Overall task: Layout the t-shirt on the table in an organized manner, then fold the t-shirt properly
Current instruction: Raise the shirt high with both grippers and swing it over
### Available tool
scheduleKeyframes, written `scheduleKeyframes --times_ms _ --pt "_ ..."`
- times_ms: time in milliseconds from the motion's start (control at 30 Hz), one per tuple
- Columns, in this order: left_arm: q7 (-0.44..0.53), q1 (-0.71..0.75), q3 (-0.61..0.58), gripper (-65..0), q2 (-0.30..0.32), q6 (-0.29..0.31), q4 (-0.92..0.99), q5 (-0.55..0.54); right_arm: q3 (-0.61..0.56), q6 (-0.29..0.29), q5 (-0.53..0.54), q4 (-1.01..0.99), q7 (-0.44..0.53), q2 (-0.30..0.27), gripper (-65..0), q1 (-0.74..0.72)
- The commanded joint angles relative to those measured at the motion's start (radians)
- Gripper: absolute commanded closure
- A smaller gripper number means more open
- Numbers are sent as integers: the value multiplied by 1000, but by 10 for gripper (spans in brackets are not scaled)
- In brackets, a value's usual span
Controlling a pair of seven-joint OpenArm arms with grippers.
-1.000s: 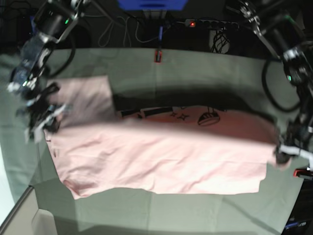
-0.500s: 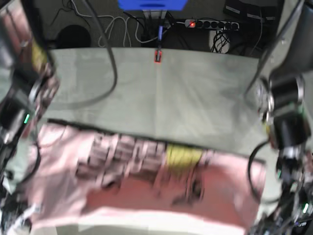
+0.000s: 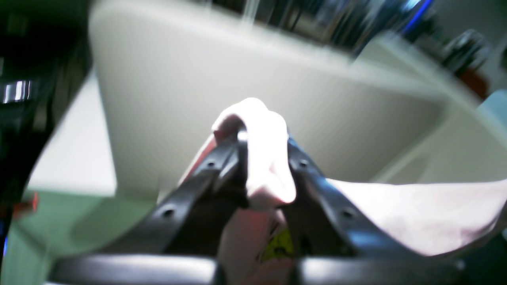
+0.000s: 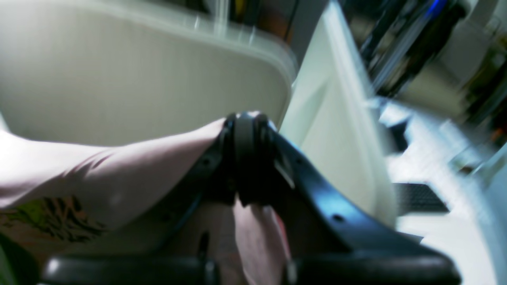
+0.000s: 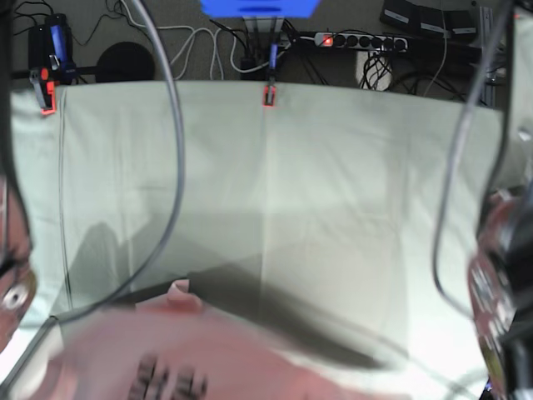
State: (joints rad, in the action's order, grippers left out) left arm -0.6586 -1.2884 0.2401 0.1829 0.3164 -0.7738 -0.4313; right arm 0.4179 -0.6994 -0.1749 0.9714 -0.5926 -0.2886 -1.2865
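The wide table (image 5: 333, 192) under pale grey-green cloth lay bare while the pale pink cotton t-shirt (image 5: 250, 358) hung stretched above its near edge, each end pinched in closed jaws of the left gripper (image 3: 263, 158) and right gripper (image 4: 245, 158), so laying out looked unfinished and folding unstarted.

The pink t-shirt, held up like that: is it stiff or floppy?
Probably floppy: the t-shirt bunches between the left gripper and sags sideways. The right gripper pinches a thin fold, so it seems light. It likely drapes flat on the table.
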Motion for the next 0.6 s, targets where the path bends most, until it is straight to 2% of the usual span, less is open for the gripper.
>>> scheduleKeyframes --times_ms 0,133,200,233,367,567 --pt "-2 -21 0 -1 4 3 -9 -2 -1 1 8 13 7 -7 0 -19" --pt "-14 -21 6 -1 13 3 -17 -5 2 1 11 129 -34 -25 0 32" --pt "-62 -21 12 -1 20 3 -39 -7 14 1 13 231 -76 -24 0 109" --pt "-91 10 35 -1 43 3 -75 -14 40 1 13 295 -91 -21 0 166" --pt "-151 192 107 -1 66 3 -192 -76 82 1 13 444 -131 35 0 328" --pt "-203 522 201 -1 99 5 -410 -90 111 1 13 645 -154 137 0 652"
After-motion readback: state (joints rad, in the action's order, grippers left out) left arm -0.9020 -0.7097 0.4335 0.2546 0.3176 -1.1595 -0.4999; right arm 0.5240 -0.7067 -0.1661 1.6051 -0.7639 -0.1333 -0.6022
